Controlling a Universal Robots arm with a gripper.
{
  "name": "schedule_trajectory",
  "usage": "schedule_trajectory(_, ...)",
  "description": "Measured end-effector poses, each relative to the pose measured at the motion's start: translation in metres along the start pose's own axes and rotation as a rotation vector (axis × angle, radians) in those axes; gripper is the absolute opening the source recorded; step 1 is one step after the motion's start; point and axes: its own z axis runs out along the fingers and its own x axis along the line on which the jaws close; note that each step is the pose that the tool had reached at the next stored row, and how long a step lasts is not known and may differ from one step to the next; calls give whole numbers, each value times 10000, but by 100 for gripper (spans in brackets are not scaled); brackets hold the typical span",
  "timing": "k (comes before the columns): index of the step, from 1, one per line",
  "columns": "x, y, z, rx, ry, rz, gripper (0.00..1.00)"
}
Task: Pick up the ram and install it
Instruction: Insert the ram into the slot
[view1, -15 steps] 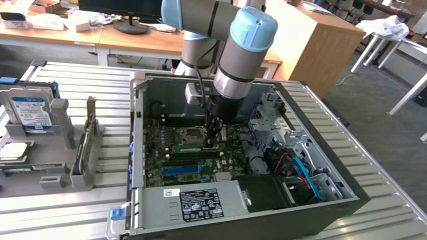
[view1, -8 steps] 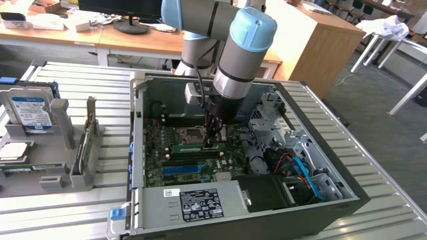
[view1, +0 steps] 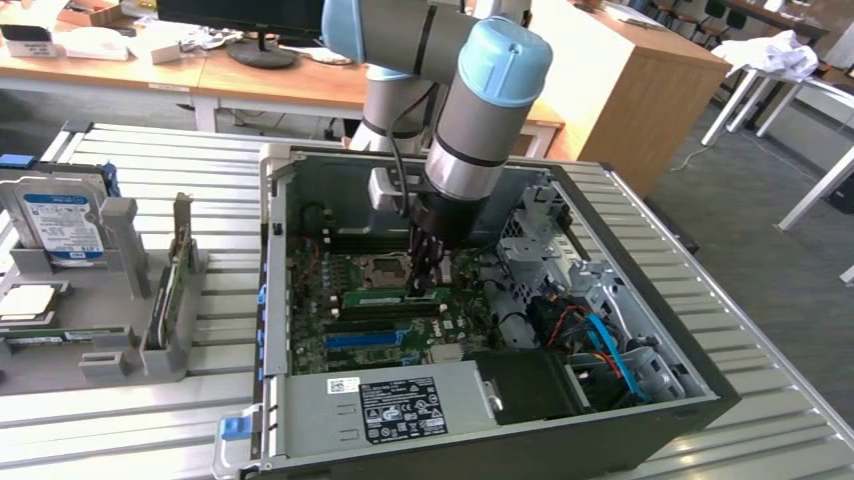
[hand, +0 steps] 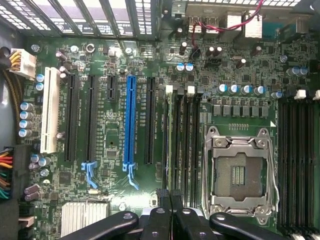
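Clearly past the pick-up and into the install.

Nearest, along the front edge of the computer case: grey power supply, label up. Just beyond, on the motherboard: blue slot, untouched. Beyond that, the ram: green, level, long edge down across the middle of the board, right at the dark memory slots. Gripper down on the stick towards its end on the exterior view's right. Claw together, clamped on the ram's upper edge, by the look of the exterior view. Behind the stick, towards the case's back wall: bare processor socket. Off the case, near the table edge on the exterior view's left: hard drive upright in a grey rack, well apart from the work.

Judged as seating. Calls for the lower edge square over one slot, notch matched, then straight, even pressure until the white latches close. Off-centre hold, so some risk of tipping.

Hard to tell: whether in the slot or just above it, and which slot of the row. From the wrist view, stick edge-on, a thin pale-green line running from the fingertips up along the slots. Back of the board partly behind the arm in the exterior view.
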Motion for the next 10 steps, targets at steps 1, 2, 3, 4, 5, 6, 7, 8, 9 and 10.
schedule_trajectory(1, 0, 2, 1, 0, 0, 1, 12)
schedule_trajectory(2, 0, 2, 1, 0, 0, 0, 12)
schedule_trajectory(3, 0, 2, 1, 0, 0, -1, 12)
schedule_trajectory(4, 0, 2, 1, 0, 0, -1, 12)
schedule_trajectory(5, 0, 3, 1, -1, 1, 0, 12)
schedule_trajectory(6, 0, 2, 5, 1, -3, -1, 12)
schedule_trajectory(7, -1, 2, 11, 3, -5, 0, 12)
schedule_trajectory(8, 0, 2, 14, 1, -2, 0, 12)
schedule_trajectory(9, 0, 3, 18, 0, 0, 0, 12)
schedule_trajectory(10, 0, 3, 22, 0, -1, 0, 12)
